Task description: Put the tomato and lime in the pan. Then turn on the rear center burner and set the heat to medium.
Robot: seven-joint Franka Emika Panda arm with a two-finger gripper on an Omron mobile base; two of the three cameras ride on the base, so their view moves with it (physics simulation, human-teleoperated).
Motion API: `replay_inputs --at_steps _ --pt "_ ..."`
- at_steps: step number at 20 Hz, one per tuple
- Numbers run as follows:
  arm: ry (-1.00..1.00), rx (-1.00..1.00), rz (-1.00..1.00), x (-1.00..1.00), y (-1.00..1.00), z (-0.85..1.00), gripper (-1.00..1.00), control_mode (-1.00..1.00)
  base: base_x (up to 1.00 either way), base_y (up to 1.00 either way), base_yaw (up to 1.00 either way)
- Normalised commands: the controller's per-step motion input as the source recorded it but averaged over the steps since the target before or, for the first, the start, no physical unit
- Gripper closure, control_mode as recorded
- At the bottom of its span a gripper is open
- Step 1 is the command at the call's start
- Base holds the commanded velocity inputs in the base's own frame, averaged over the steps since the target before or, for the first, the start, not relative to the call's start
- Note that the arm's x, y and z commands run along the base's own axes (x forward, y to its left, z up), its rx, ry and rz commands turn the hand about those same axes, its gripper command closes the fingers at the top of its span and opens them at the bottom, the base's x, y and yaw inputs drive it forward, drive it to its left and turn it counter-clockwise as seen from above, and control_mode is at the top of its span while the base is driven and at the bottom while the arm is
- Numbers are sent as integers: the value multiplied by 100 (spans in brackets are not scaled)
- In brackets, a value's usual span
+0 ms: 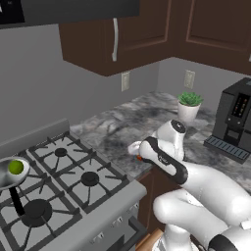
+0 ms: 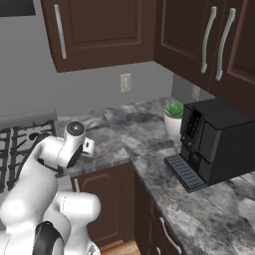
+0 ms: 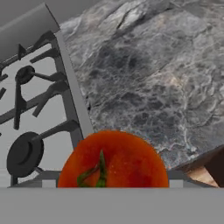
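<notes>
The tomato (image 3: 113,159) fills the lower middle of the hand view, close under the gripper (image 1: 138,158), but whether the jaws grip it I cannot tell. At the left edge of the left base view, the lime (image 1: 15,167) lies in the pan (image 1: 7,177) on the stove (image 1: 105,193).

one tomato (image 3: 113,159), one lime (image 1: 15,167), and one pan (image 1: 10,174) with a single black handle. one stove (image 1: 73,196), one marble counter (image 1: 122,125), one potted plant (image 1: 189,105), one coffee machine (image 2: 216,142), and two wall outlets (image 1: 125,81).
</notes>
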Motion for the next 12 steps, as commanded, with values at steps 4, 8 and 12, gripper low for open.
replay_inputs --at_steps 4,8,12 --pt "-4 -2 27 0 88 22 100 -100 0 0 0" --pt "1 -14 21 -11 61 8 100 -100 0 0 0" --pt "1 -13 18 -19 19 4 100 -100 0 0 0"
